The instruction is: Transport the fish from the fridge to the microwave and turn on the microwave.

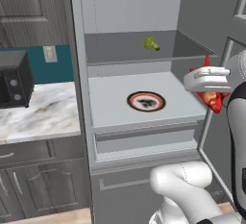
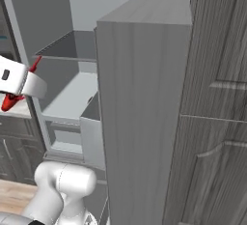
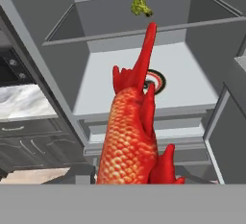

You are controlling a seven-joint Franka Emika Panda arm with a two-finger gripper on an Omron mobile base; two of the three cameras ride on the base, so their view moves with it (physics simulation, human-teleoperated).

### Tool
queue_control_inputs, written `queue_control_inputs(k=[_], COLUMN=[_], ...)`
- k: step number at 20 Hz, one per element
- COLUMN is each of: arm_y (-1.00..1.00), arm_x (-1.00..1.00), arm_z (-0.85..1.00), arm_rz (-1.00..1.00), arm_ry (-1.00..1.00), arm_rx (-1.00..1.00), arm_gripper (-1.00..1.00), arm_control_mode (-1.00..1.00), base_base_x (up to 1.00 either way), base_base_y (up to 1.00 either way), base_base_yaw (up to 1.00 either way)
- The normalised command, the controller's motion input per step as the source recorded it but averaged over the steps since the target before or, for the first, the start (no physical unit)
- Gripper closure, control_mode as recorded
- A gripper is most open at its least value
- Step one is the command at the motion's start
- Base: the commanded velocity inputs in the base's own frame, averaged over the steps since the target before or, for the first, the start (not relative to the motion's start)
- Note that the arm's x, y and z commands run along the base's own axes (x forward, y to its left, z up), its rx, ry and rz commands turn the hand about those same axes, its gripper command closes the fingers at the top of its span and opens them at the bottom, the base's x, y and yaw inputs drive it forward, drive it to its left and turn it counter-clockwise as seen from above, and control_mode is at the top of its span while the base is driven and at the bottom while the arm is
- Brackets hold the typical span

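Fish: the fish (image 3: pixel 129 139) is hanging in the fingers (image 1: pixel 211 89), clear of the fridge (image 1: pixel 139 6), out past the front right corner of the middle shelf (image 1: pixel 115 103).
Fingers: they are gripping the fish's body; head and tail are sticking out either side.
Left inside: a plate (image 1: pixel 146 101) is sitting mid-shelf, a yellow-green vegetable (image 1: pixel 152 43) on the upper shelf.
Door: the open fridge door (image 2: pixel 140 122) is standing just beside the arm.
Risk: swinging out could be clipping the tail on the door edge, and a narrow hold could be letting the fish twist loose.
Worktop: the marble worktop (image 1: pixel 33 110) is lying left of the fridge.
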Motion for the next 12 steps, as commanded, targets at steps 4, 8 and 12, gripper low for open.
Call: queue_control_inputs(k=[4, 8, 12], arm_y=[0.00, 0.00, 0.00], arm_x=[0.00, 0.00, 0.00], arm_z=[0.00, 0.00, 0.00], arm_rz=[0.00, 0.00, 0.00], arm_ry=[0.00, 0.00, 0.00], arm_rx=[0.00, 0.00, 0.00], arm_gripper=[1.00, 1.00, 1.00], arm_control_mode=[1.00, 1.00, 1.00], base_base_x=[-0.44, -0.35, -0.36], base_base_y=[0.09, 0.12, 0.27], base_base_yaw=[0.01, 0.00, 0.08])
